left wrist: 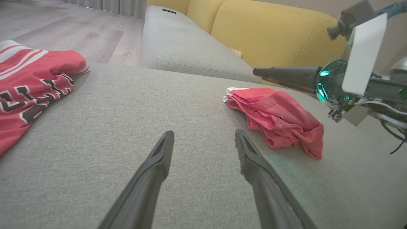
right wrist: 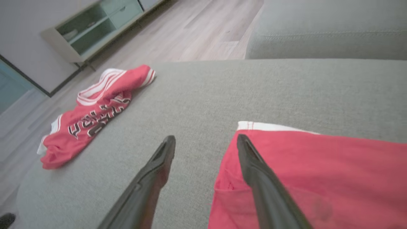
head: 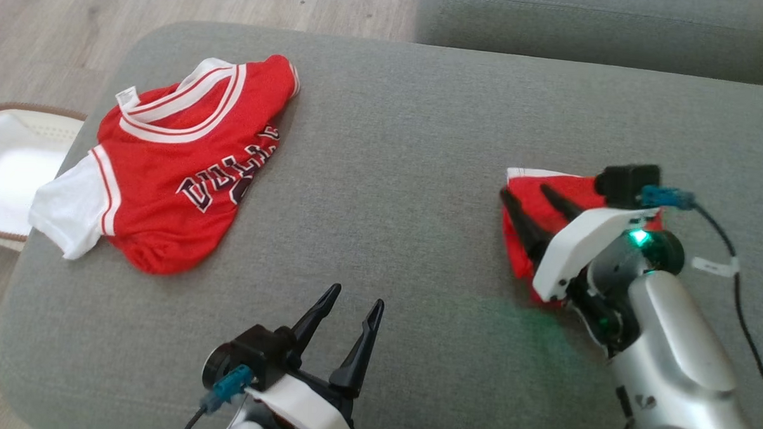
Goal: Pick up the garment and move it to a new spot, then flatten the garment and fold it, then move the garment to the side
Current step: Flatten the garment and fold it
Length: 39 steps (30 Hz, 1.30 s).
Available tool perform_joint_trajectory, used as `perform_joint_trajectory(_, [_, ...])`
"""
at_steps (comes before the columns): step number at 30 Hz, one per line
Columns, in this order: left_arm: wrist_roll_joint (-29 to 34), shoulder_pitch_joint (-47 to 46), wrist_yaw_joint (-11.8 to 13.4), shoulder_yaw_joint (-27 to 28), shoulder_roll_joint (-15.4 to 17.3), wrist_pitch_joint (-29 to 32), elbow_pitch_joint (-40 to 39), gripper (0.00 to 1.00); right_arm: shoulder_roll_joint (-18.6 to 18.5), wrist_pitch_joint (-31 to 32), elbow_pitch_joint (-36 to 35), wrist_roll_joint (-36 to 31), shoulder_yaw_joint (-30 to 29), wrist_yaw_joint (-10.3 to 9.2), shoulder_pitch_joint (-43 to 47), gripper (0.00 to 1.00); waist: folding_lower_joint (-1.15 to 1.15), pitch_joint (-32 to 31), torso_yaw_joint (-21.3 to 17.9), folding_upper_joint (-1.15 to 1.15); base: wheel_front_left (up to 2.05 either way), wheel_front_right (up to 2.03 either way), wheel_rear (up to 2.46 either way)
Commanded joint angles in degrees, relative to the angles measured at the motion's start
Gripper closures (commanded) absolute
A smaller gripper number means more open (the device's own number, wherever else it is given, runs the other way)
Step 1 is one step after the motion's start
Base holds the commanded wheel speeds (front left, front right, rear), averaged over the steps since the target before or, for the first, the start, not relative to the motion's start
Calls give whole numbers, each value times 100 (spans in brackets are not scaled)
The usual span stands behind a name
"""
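While the right gripper is hovering with its fingers spread wide and holding nothing, the folded red garment is lying right under it. It is sitting at the middle right of the head view, on the grey couch seat. In the right wrist view, one finger is pointing over the red cloth and the other over bare seat.

If the arm is pulling away too low, I think a finger tip could be catching the soft cloth and dragging the fold open. The bundle is looking lumpy in the left wrist view, so it might be flopping apart by itself too.

The garment's white edge is pointing to the top of the head view. Its long side seems to be running roughly from top to bottom, but the arm is hiding part of it.

The left gripper, at the bottom middle, is waiting with fingers wide apart and holding nothing. A red jersey is lying well apart at the upper left.
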Motion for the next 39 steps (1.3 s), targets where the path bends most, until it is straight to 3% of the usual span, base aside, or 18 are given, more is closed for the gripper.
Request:
perform_joint_trajectory(1, [3, -232, 13, 160, -10, -46, -153, 0, 39, -129, -307, 115, 31, 37, -159, 0, 0, -11, -46, 0, 0, 0, 0])
perform_joint_trajectory(11, [-43, -131, 74, 186, -62, -69, -200, 0, -891, -594, -1084, 1067, -569, 37, 521, 0, 0, -109, -344, 0, 0, 0, 0])
perform_joint_trajectory(12, [-42, -126, 77, 185, -67, -70, -206, 0, -987, -555, -1096, 1238, -599, 37, 594, 15, 0, -111, -366, 0, 0, 0, 0])
perform_joint_trajectory(13, [-38, -132, 82, 178, -76, -72, -217, 0, -1165, -467, -1076, 1560, -669, 37, 698, 100, 0, -107, -384, 0, 0, 0, 0])
perform_joint_trajectory(21, [-23, -265, 46, 103, -121, -76, -237, 0, -1648, 227, -570, 2762, -386, 37, 475, 100, 0, 130, -182, 0, 0, 0, 0])
perform_joint_trajectory(28, [-11, -348, 4, 77, -132, -77, -171, 0, -1849, 706, 232, 3275, 49, 37, 181, 100, 0, 254, 200, 0, 0, 0, 0])
perform_joint_trajectory(39, [-19, -206, 43, 198, -130, -78, -153, 0, -1671, 931, -583, 4021, 1493, 37, 661, 100, 0, -75, 45, 0, 0, 0, 0])
